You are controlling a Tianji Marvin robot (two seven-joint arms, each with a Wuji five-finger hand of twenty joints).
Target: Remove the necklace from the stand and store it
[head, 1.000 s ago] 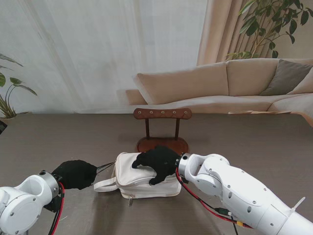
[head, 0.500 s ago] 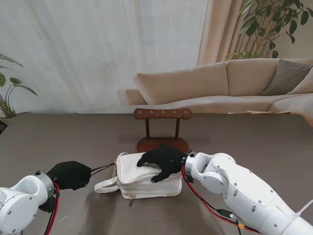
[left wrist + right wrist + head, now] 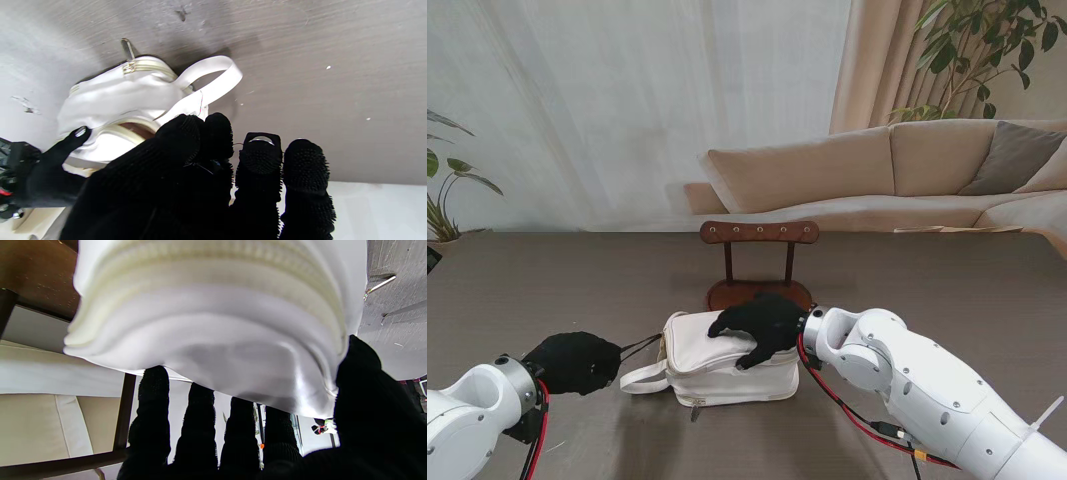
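**Currently: pouch braced by right hand, left hand drawing a strand at its open end**

1. Right hand (image 3: 762,325). It lies over the white fabric zip pouch (image 3: 712,368). In the right wrist view the four fingers (image 3: 196,426) and the thumb are spread apart, so the hand is resting part open on the pouch. Judged purpose: to stop the soft bag sliding or folding while its mouth is worked.

2. Left hand (image 3: 577,361). It sits just beside the pouch's end, fingers curled tight. A thin dark strand (image 3: 639,345) runs from its fingertips to the pouch's upper corner, so the hand is pinched on that strand. Whether this is the necklace or a zip cord cannot be told.

3. Necklace. The dark wooden peg stand (image 3: 759,233), just beyond the right hand's knuckles, carries nothing visible on its bar. The necklace is therefore off the stand. Judged location: at or in the pouch mouth, whose brown-lined opening (image 3: 136,128) gapes ahead of the left fingers.

4. Surroundings and obstructions.
   - The pouch's white wrist loop (image 3: 642,378) lies on the grey-brown table (image 3: 547,280) between the left hand and the pouch, and could snag the strand.
   - A metal zip pull (image 3: 126,48) hangs at the pouch's near side, towards the left hand.
   - The stand's base touches or nearly touches the pouch's far side, limiting room beyond the right fingers.
   - A beige sofa (image 3: 877,170) stands well behind, clear of the work.
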